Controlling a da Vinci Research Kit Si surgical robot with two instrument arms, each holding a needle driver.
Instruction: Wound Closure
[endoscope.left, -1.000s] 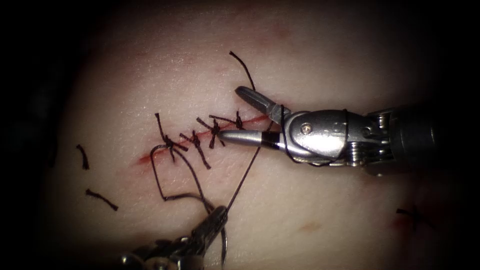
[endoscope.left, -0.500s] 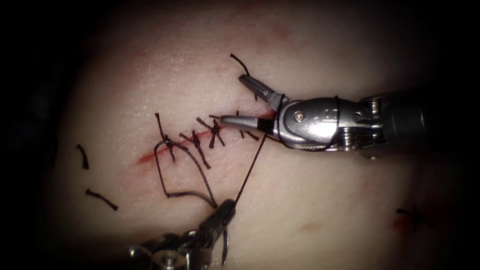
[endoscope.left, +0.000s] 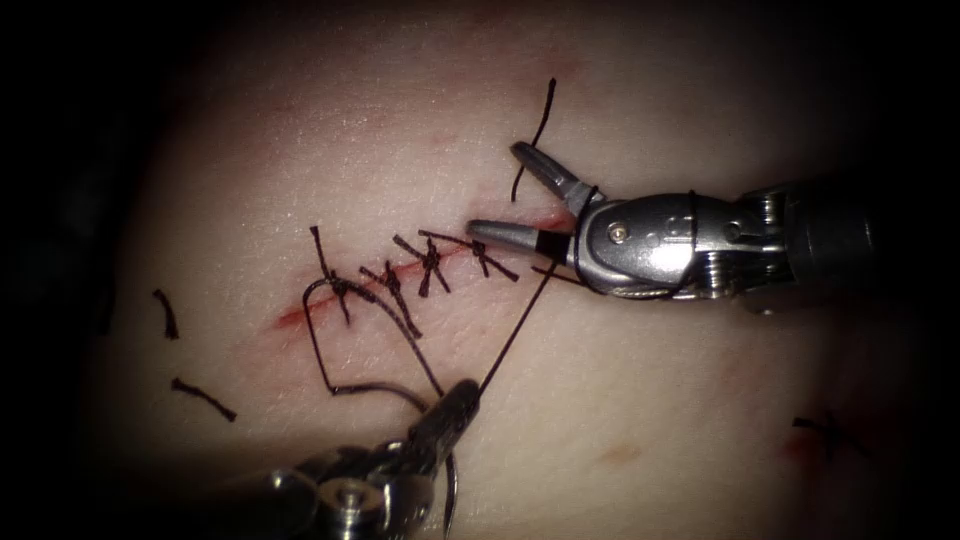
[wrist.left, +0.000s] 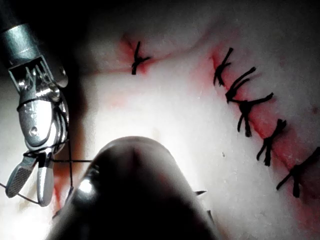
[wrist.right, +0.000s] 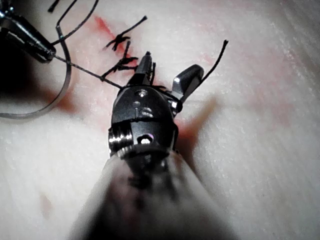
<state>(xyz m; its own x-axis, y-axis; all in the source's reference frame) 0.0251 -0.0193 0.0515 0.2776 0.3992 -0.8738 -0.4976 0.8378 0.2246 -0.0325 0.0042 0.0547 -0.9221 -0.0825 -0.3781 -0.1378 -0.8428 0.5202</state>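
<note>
The left claw (endoscope.left: 462, 398) sits nearest the endoscope, low in its view and below the cut, clamped on the thread (endoscope.left: 515, 335). The needle (endoscope.left: 452, 500) hangs just beside its tip, curving down outside the tissue (endoscope.left: 640, 400); whether the claw grips the needle too, I cannot tell. In the right wrist view the needle (wrist.right: 45, 100) shows as a free arc lying over the tissue next to that claw (wrist.right: 42, 47). From the left claw the thread runs taut up to the right claw (endoscope.left: 505, 195), and loops of it wrap that tool's wrist. Another slack loop (endoscope.left: 330, 350) trails left to the leftmost knot. The right claw stands apart, holding nothing between its tips, at the right end of the cut (endoscope.left: 400, 275), one tip over the cut line, the other raised beyond it beside a loose thread tail (endoscope.left: 540, 125). Knotted stitches (endoscope.left: 430, 262) cross the cut. Cut ends (endoscope.left: 165, 312) lie well to the left.
</note>
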